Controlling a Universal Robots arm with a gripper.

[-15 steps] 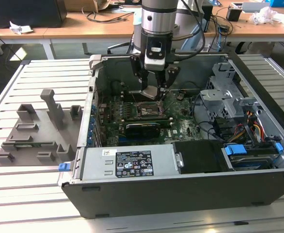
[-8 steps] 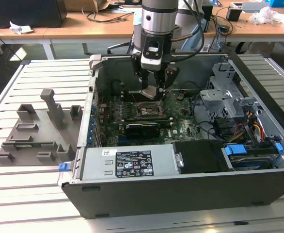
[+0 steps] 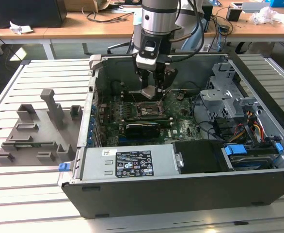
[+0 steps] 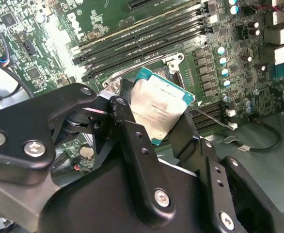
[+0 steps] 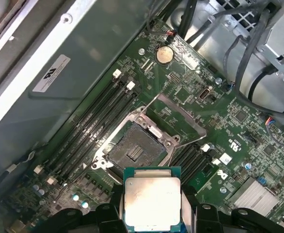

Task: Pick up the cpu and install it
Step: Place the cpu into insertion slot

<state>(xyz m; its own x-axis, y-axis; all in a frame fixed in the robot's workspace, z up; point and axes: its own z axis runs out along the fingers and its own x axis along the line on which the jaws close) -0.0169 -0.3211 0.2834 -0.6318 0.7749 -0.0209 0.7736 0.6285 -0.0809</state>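
Note:
The cpu (image 4: 159,110) is a flat square chip with a silver-grey metal top and a thin teal rim, held between my gripper's (image 4: 154,119) black fingers. In the first wrist view the cpu (image 5: 152,200) hangs a short way above the motherboard, just off the open socket (image 5: 134,149), whose metal frame is folded back. In the exterior view my gripper (image 3: 151,91) hovers inside the open computer case, over the socket (image 3: 148,109), with the cpu (image 3: 149,91) tilted between its fingers.
The computer case (image 3: 171,189) lies open on a slatted metal table (image 3: 30,194). A grey plastic holder tray (image 3: 35,131) sits at the exterior view's left. Memory slots (image 5: 96,124) flank the socket. Drive cages and cables (image 3: 234,111) fill the case's right side.

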